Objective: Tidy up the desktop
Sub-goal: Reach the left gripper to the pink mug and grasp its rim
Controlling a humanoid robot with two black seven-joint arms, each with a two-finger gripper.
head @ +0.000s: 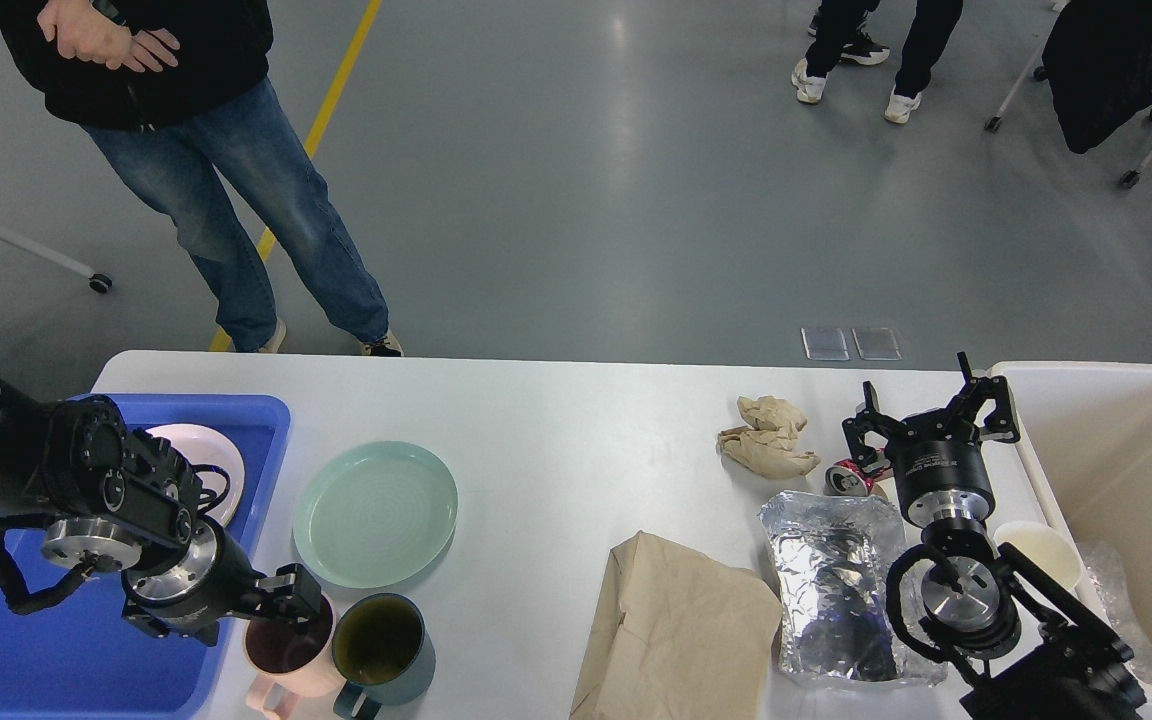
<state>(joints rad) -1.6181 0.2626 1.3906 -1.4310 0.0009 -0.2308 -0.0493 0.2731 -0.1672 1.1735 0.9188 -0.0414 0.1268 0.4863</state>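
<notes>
Desktop (556,440); red can's (848,480) lettering unreadable

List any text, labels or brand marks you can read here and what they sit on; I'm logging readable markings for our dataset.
None can be read.
The right gripper has a small white label on its black wrist body: too small and blurred to read.
The can, red and lying on the desktop beside that gripper, shows print on its end: not legible.
The brown paper bag, the foil tray, the mugs and the plates show no writing.
</notes>
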